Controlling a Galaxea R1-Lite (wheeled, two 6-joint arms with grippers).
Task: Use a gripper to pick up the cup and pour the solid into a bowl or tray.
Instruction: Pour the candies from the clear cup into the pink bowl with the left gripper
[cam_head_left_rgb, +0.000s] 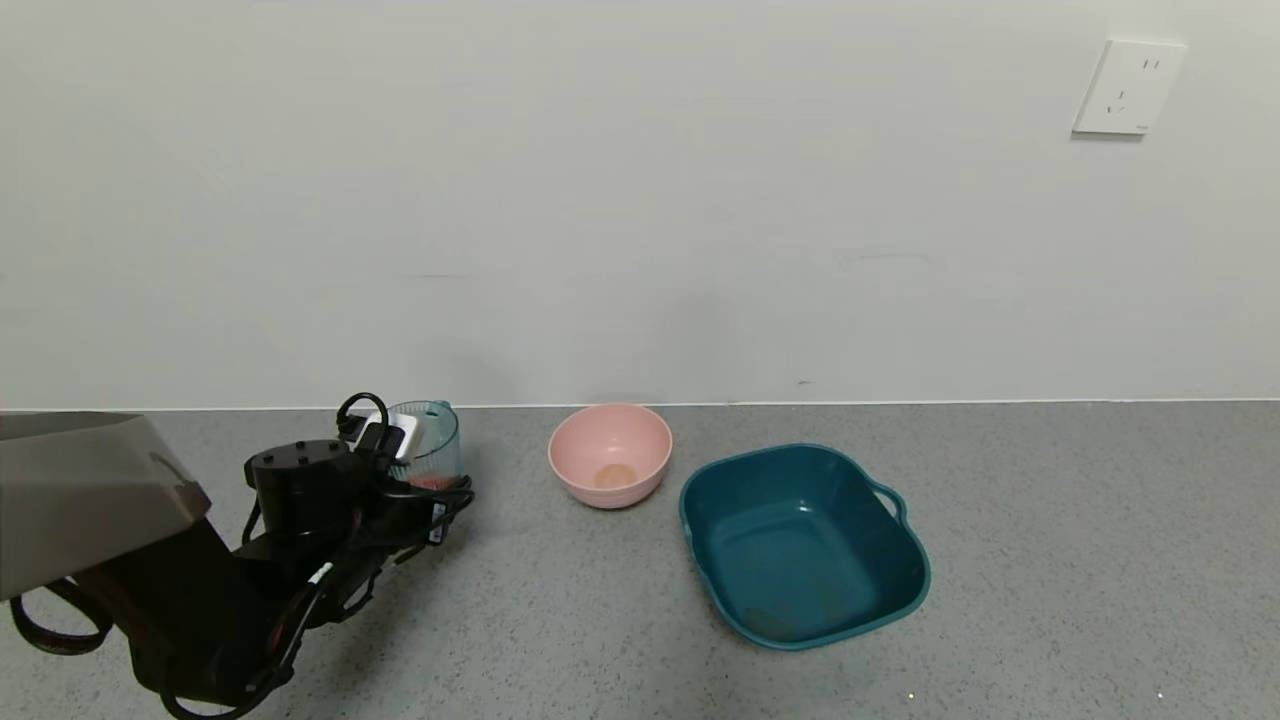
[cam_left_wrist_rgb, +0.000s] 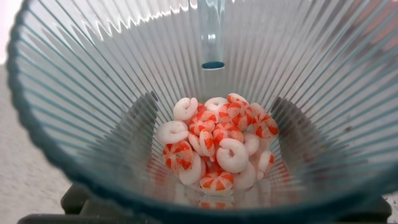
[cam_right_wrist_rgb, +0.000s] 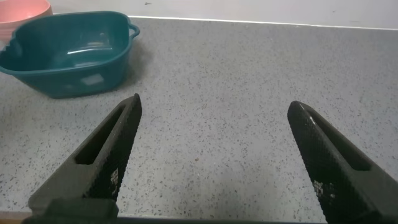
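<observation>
- Grey speckled countertop (cam_head_left_rgb: 1050, 560) runs across the lower part of your head view, meeting a plain white wall with a socket plate (cam_head_left_rgb: 1128, 87) at the upper right.
- Your cup (cam_head_left_rgb: 432, 452) stands upright at the lower left of the head view, close to the wall line, with the solid (cam_head_left_rgb: 432, 481) showing as a reddish patch at its base.
- Your left wrist view looks straight down into the cup: ribbed translucent wall all round, and orange-red and white ring pieces heaped at the bottom (cam_left_wrist_rgb: 217, 149).
- Your left gripper (cam_head_left_rgb: 425, 497) is at the cup; two dark fingers (cam_left_wrist_rgb: 144, 118) show through the wall on opposite sides, so the claw looks clamped on the cup.
- Its black arm rises from the lower left corner, cables looping over the wrist.
- To the right of the cup sits the pink bowl (cam_head_left_rgb: 610, 437), then the teal tray (cam_head_left_rgb: 905, 590), just beside it.
- Only your right wrist view shows the right gripper (cam_right_wrist_rgb: 214, 155): fingers spread wide apart above bare countertop, with the tray at the upper left of that frame.
</observation>
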